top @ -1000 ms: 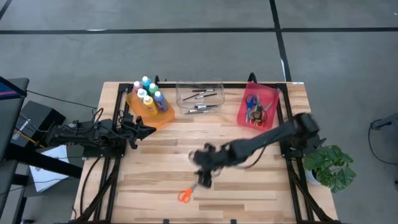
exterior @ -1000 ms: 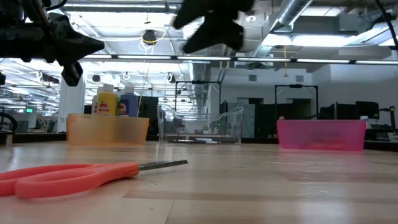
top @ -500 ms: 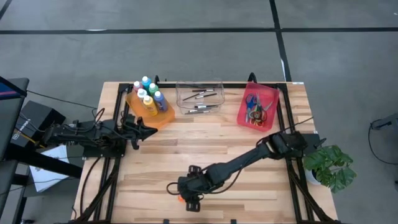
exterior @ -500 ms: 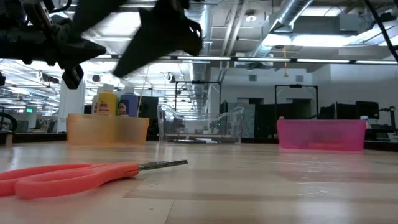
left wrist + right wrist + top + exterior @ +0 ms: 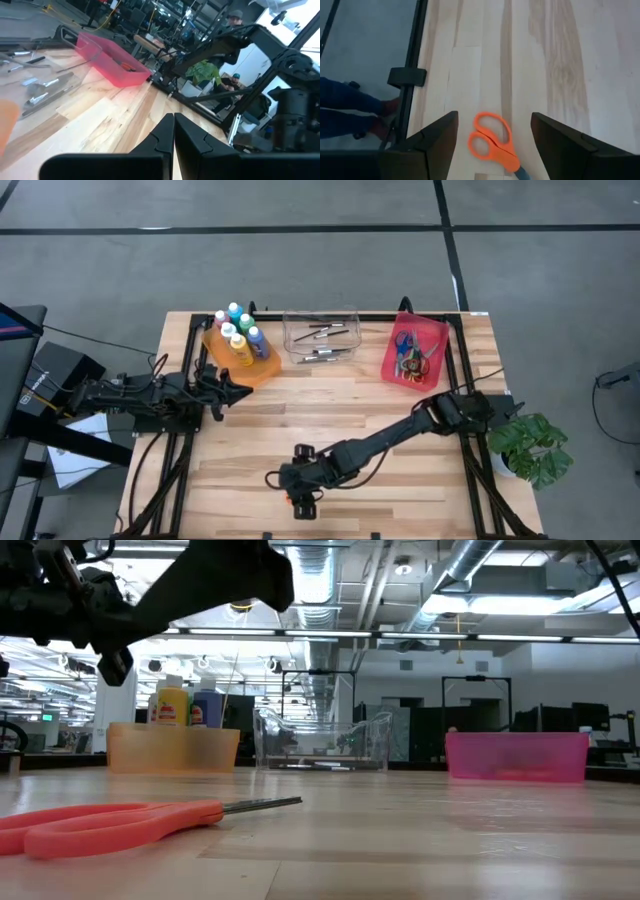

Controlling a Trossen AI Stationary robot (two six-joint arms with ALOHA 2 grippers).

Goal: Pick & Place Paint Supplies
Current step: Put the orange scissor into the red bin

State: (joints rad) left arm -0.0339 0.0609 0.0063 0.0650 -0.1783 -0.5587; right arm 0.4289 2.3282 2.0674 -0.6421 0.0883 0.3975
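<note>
The right arm reaches low across the front of the pale wooden table (image 5: 400,480), and its right gripper (image 5: 492,142) hangs above a pair of small orange-handled scissors (image 5: 492,144) lying flat on the boards near the table's front edge — the two dark fingers (image 5: 432,145) stand wide apart, one to each side of the handles, and nothing is held between them. From the low camera the scissors lie on their side, the orange loops nearest and the short metal blades pointing away across the table, with the arm's dark bulk above them not touching. From overhead the gripper covers most of the scissors, so only a spot of orange shows under it. Along the back edge sit three containers well apart from the scissors: an orange plastic bin (image 5: 262,372) on the left holding small coloured paint bottles (image 5: 238,332) with white caps standing upright, a clear plastic bin (image 5: 320,315) in the middle with thin dark paintbrushes (image 5: 322,330) lying in it, and a red plastic bin (image 5: 436,355) on the right with several more scissors (image 5: 412,362) inside. The left arm waits over the table's left side beside the orange bin, its left gripper (image 5: 173,131) pressed together and empty — in its own wrist camera the two fingers meet along a single seam.
</note>
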